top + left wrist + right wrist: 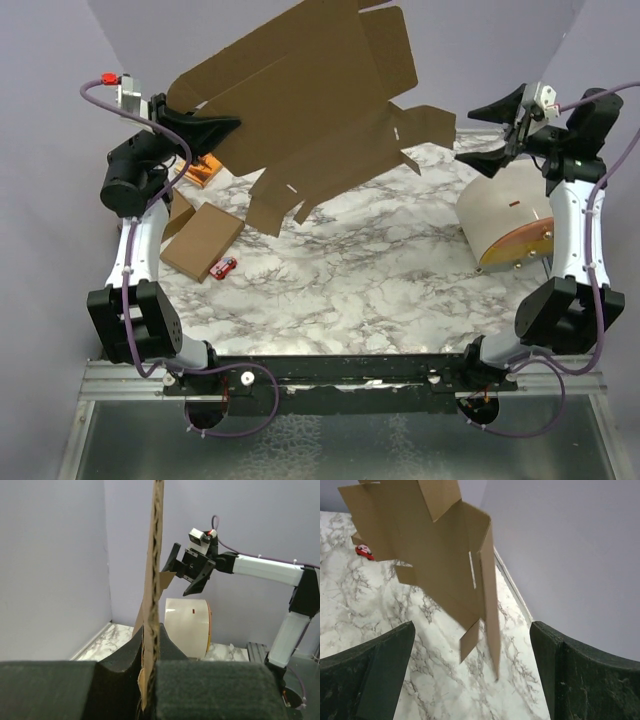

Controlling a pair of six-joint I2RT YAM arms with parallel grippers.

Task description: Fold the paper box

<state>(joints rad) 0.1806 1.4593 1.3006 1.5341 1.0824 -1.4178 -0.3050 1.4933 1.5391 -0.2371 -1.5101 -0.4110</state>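
The paper box [310, 90] is a large flat brown die-cut sheet with flaps and slits, hanging tilted in the air over the back of the marble table. My left gripper [228, 125] is shut on its left edge. In the left wrist view the paper box [153, 580] stands edge-on, pinched in the left gripper [149, 652]. My right gripper [487, 135] is open just off the sheet's right flaps and holds nothing. The right wrist view shows the paper box [435, 545] with its lower flaps hanging ahead of the wide-apart right gripper [472, 635], touching neither finger.
A small flat brown carton [203, 240] lies at the left, with a little red toy [225, 267] beside it and an orange book [203, 172] behind it. A white drum with an orange rim [505, 222] stands at the right, below the right gripper. Grey walls close the back.
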